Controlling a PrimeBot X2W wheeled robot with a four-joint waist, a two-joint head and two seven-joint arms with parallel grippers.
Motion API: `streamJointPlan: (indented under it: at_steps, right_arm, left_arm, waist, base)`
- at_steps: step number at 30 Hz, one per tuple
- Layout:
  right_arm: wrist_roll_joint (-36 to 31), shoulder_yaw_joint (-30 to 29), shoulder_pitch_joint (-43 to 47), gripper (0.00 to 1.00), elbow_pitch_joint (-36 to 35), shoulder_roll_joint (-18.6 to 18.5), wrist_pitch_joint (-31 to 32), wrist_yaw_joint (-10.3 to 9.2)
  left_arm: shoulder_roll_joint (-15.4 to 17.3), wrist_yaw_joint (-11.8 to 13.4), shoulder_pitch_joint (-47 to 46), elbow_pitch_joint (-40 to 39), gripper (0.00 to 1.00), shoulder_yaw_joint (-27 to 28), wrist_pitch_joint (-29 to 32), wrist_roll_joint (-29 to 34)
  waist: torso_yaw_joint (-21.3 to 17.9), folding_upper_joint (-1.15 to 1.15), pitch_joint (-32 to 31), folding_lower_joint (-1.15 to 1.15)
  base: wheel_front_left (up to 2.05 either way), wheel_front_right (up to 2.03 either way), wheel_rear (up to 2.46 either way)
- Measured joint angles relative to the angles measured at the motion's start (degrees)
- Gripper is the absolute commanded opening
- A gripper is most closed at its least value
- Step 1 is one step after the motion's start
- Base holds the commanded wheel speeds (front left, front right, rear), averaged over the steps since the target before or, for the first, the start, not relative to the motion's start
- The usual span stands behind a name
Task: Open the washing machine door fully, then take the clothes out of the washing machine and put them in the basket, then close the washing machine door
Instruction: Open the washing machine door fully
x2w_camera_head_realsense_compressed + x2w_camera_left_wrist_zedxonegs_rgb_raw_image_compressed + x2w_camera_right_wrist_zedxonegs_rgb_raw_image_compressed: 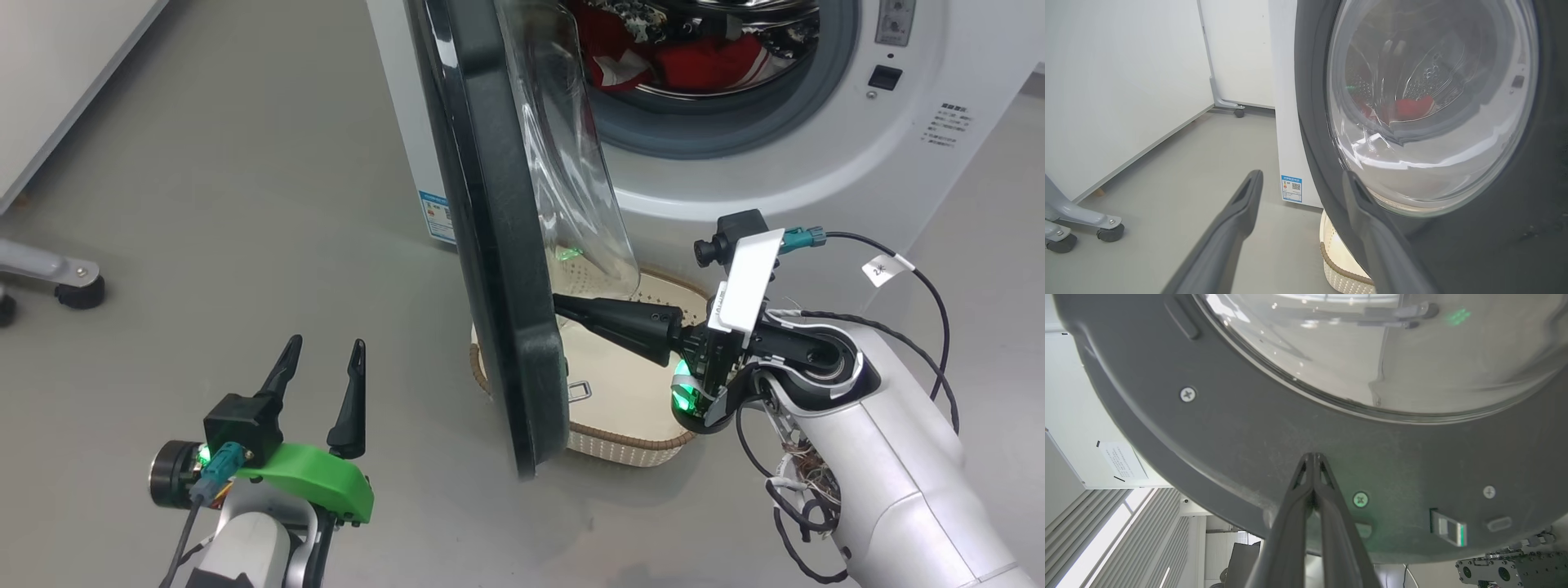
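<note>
The washing machine door [498, 245] is only half open. The right fingers [612, 318] are shut tight, tips on its inside rim. The left fingers [353, 392] are spread wide and hold nothing. Next, I think, the door needs a wider push. The red clothes [702, 61] sit in the washing machine [735, 180]. The basket [620, 445] below looks empty.

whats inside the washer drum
Red clothes with white stripes lie in the steel drum. The open door stands in front of the drum's left side, so what lies there cannot be told.
</note>
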Motion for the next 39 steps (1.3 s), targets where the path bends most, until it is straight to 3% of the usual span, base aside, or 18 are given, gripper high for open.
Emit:
streamJointPlan:
  at_steps: [16,28,29,30,31,32,33,39]
  right_arm:
    - [1.5,4.4,0.8,0.00,-1.2,0.0,-3.6,0.00]
    - [3.6,-1.6,4.4,0.00,-5.3,0.3,-9.6,0.00]
    - [3.6,-2.5,4.9,0.03,-5.6,0.3,-10.6,0.00]
    - [3.6,-3.1,5.6,0.18,-6.1,0.3,-11.2,0.00]
    - [3.5,-3.7,6.2,0.41,-6.5,0.3,-11.9,0.00]
    - [2.9,-4.3,6.9,0.83,-6.8,0.3,-12.9,0.00]
    - [2.3,-4.6,7.4,0.98,-7.1,0.3,-13.4,0.00]
    - [-2.8,-7.4,11.4,1.00,-8.3,0.4,-18.8,0.00]
  left_arm:
    - [-0.1,0.5,0.1,0.0,1.00,0.3,0.0,-0.6]
    - [-0.1,0.9,0.2,-0.3,1.00,0.9,0.0,-0.6]
    - [-0.1,0.9,0.3,-0.3,1.00,1.1,0.0,-0.6]
    - [-0.1,0.9,0.5,-0.3,1.00,1.2,0.0,-0.6]
    - [-0.1,1.0,0.8,-0.3,1.00,1.4,0.0,-0.6]
    - [-0.1,1.0,1.1,-0.4,1.00,1.5,0.0,-0.6]
    - [-0.1,1.1,1.4,-0.4,1.00,1.6,0.0,-0.6]
    - [-0.1,1.3,1.7,-0.3,1.00,1.8,0.0,-0.6]
  waist:
    - [2.5,0.00,0.0,0.00]
    - [2.2,0.00,-0.4,0.00]
    - [2.1,0.00,-0.5,0.00]
    - [1.9,0.00,-0.6,0.00]
    - [1.7,0.00,-0.7,0.00]
    - [1.5,0.00,-0.8,0.00]
    - [1.3,0.00,-0.9,0.00]
    - [0.2,0.00,-1.8,0.00]
  base:
    - [0.00,0.00,0.00]
    - [0.00,0.00,0.00]
    - [0.00,0.00,0.00]
    - [0.00,0.00,0.00]
    - [0.00,0.00,0.00]
    - [0.00,0.00,0.00]
    - [0.00,0.00,0.00]
    - [0.00,0.00,0.00]
